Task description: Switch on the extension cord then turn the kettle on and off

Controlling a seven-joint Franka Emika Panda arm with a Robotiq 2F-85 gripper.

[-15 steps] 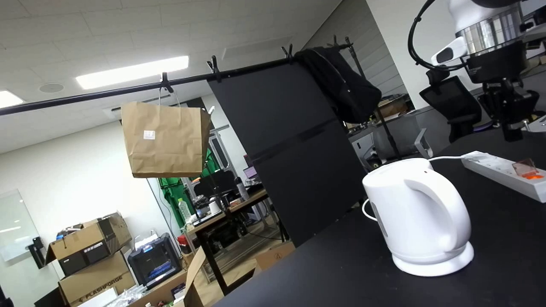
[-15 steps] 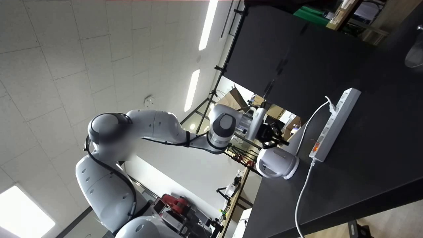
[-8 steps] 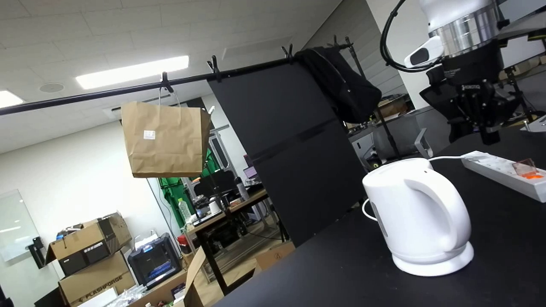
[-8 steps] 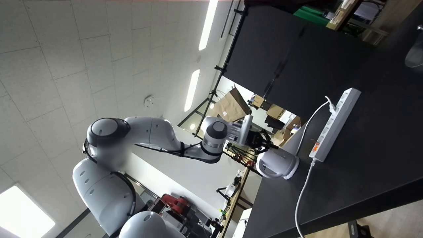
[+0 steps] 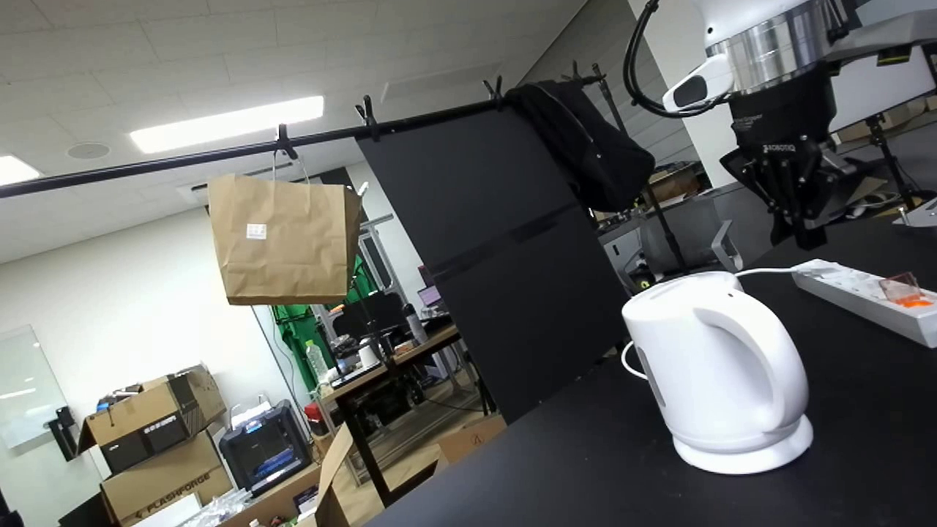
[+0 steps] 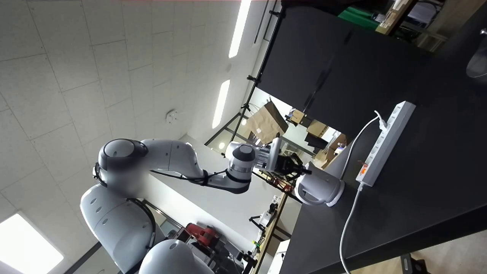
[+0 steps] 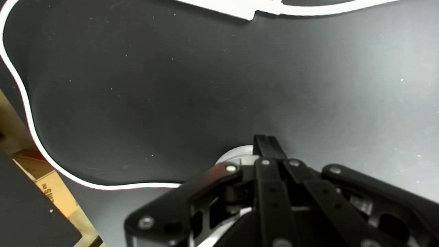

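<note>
The white kettle (image 5: 714, 366) stands upright on its base on the black table; it also shows in an exterior view (image 6: 317, 186). In the wrist view only part of the kettle's rim (image 7: 236, 151) shows, mostly hidden behind the gripper. The white extension cord (image 5: 856, 289) lies beyond it, with an orange switch (image 6: 364, 169) that looks lit and a clear reddish flap standing up. My gripper (image 7: 269, 139) has its fingertips together with nothing between them. In both exterior views the gripper (image 5: 798, 238) (image 6: 306, 172) hangs in the air near the kettle's top; contact cannot be told.
A white cable (image 7: 29, 116) loops over the table from the kettle to a plug on the strip. Another white cable (image 6: 352, 217) runs from the strip over the table edge. A black screen (image 5: 498, 249) stands behind the table.
My gripper has moved away from above the extension cord toward the kettle, leftward in both exterior views. The kettle and the extension cord have not moved.
</note>
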